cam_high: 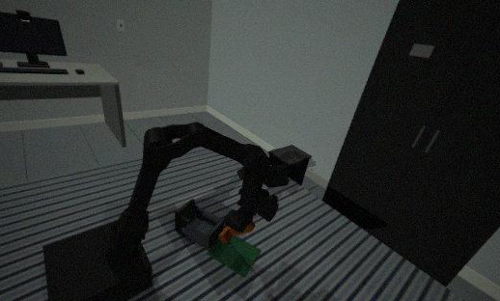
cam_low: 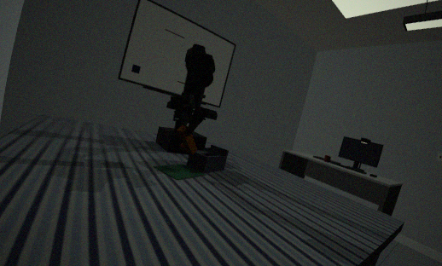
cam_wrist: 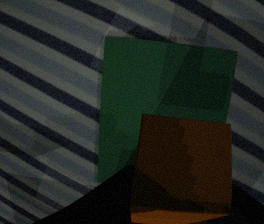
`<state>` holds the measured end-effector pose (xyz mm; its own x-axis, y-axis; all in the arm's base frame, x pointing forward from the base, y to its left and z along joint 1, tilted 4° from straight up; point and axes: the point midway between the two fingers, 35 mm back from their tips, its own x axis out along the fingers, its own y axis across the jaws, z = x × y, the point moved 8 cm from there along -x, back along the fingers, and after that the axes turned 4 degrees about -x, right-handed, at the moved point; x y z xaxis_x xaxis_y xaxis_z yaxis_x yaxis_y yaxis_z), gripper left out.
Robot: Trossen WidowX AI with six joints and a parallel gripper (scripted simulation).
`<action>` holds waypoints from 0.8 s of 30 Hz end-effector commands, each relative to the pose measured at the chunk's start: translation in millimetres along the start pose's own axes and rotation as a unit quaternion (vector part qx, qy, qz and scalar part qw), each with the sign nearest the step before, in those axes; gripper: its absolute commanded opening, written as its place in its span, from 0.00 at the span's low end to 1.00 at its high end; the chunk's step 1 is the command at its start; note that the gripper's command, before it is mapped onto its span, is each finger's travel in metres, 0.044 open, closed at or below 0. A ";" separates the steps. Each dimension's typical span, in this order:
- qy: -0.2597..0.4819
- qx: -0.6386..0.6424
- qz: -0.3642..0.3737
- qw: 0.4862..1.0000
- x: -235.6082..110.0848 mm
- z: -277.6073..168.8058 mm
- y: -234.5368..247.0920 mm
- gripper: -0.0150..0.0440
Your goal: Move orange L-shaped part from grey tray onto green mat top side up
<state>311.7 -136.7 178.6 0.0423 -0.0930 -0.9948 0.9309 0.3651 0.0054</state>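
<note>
My gripper (cam_high: 238,226) (cam_low: 183,129) (cam_wrist: 172,180) is shut on the orange L-shaped part (cam_high: 226,234) (cam_low: 190,144) (cam_wrist: 184,160). In the exterior view the part hangs tilted, its lower end near the height of the tray's rim. It is out of the grey tray (cam_high: 189,233) (cam_low: 214,162), whose pocket shows empty in the top view. In the wrist view the part's broad face covers the near part of the green mat (cam_high: 235,259) (cam_low: 177,172) (cam_wrist: 128,80). The fingertips are dark and mostly hidden. The part's exact height above the mat is hard to tell.
The tray stands directly beside the mat, with a raised wall at its far end. The striped table top (cam_high: 291,256) (cam_low: 125,213) (cam_wrist: 43,120) surrounds both. The arm's dark base (cam_high: 89,262) stands behind the tray. Shadows lie over part of the mat.
</note>
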 end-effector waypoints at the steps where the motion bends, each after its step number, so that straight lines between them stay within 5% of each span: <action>1: 0.004 -0.004 -0.002 1.000 9.8 -0.3 0.3 0.25; 24: 0.004 -0.004 -0.002 1.000 45.9 -0.7 0.1 0.25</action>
<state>313.3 -140.1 141.4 0.0432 -0.0940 -0.9946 0.9309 0.3651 0.0059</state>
